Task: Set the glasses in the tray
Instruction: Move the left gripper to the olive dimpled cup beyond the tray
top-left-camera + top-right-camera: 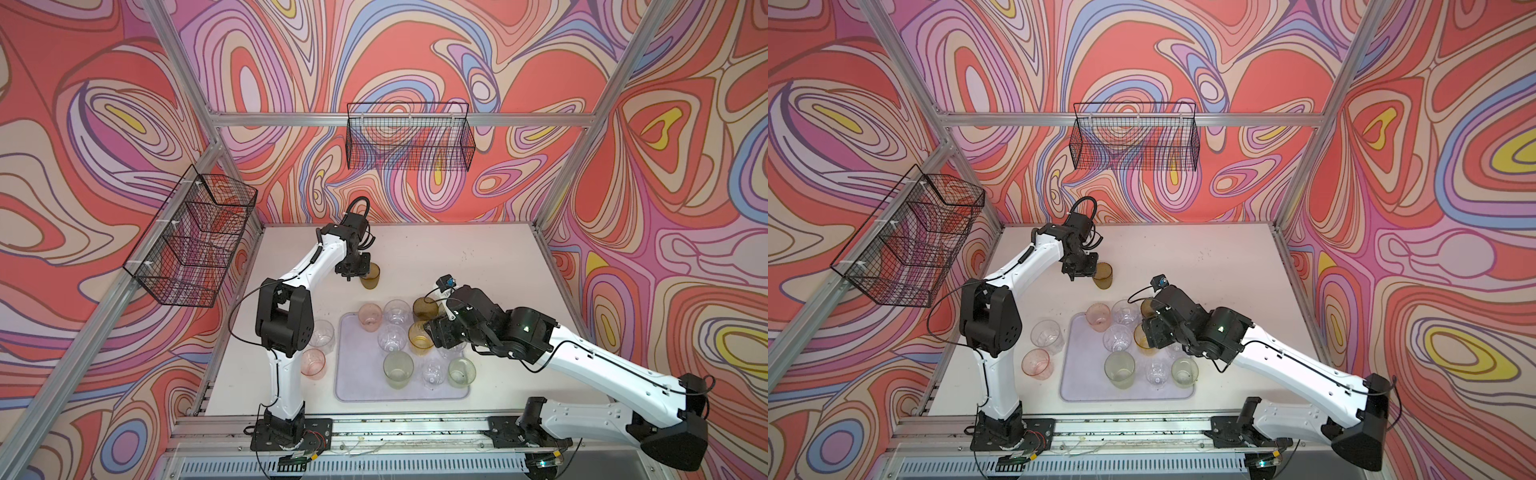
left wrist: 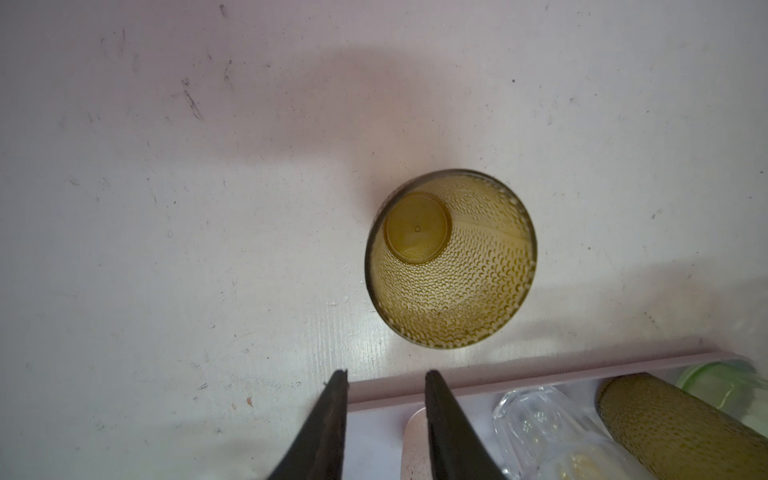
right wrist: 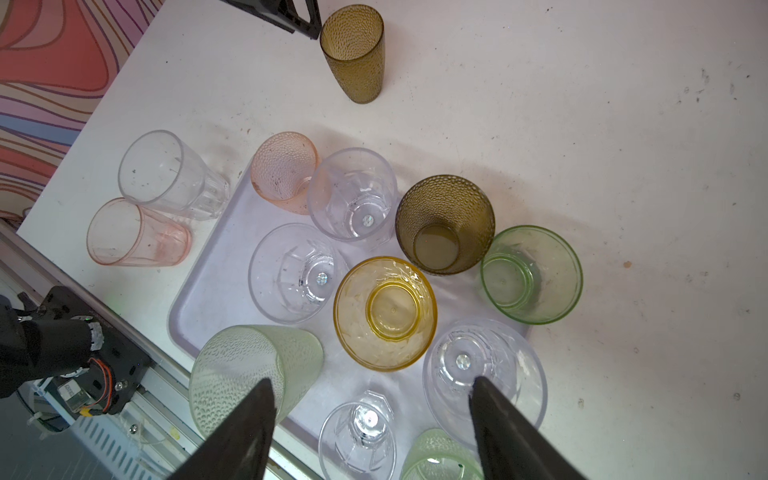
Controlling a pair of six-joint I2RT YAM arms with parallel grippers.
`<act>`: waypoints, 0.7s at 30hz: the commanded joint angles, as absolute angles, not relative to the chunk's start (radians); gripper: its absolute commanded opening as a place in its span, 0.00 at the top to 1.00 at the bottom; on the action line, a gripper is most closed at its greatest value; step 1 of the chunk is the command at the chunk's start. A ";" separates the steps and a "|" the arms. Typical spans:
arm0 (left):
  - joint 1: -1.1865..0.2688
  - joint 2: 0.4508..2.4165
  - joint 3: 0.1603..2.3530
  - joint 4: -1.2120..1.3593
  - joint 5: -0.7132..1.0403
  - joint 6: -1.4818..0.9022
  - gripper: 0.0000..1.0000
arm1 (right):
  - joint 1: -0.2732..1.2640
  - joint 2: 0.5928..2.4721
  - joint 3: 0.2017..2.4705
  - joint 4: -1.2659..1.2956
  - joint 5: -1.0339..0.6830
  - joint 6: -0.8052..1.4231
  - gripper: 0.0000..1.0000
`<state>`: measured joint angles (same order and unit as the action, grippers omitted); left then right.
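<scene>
The left end effector (image 2: 386, 376) has its fingers a narrow way apart with nothing between them. It hangs just left of an olive-brown tumbler (image 1: 370, 276), which stands upright on the bench (image 1: 457, 257) beyond the far edge of the tray (image 1: 357, 374). The right end effector (image 3: 372, 380) is spread wide and grips nothing. It hovers over the right half of the tray, above a clear faceted tumbler (image 3: 484, 374).

Upright in the tray stand an amber tumbler (image 1: 419, 338) just left of that end effector, a second olive-brown tumbler (image 1: 424, 308) at the far right, a pink tumbler (image 1: 368, 316) at the far left, a clear tumbler (image 1: 392, 337) in the middle and a pale green tumbler (image 1: 398, 370) at the near side. Left of the tray, on the bench, a tall clear tumbler (image 1: 322, 332) and a second pink tumbler (image 1: 312, 363) stand close together.
</scene>
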<state>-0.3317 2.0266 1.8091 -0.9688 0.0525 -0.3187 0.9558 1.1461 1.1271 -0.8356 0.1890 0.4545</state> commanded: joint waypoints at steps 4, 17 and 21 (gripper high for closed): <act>-0.318 2.084 1.877 -0.967 0.036 -0.337 0.70 | 0.952 1.129 1.132 -0.840 0.181 0.462 0.23; -0.314 2.143 1.905 -0.931 0.032 -0.344 0.74 | 0.952 1.129 1.127 -0.832 0.172 0.462 0.23; -0.310 2.154 1.903 -0.928 0.025 -0.347 0.75 | 0.952 1.134 1.129 -0.833 0.169 0.459 0.23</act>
<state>-0.3187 2.1292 1.8832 -0.9340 0.0452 -0.3374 0.9554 1.1461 1.1271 -0.8341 0.1707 0.4576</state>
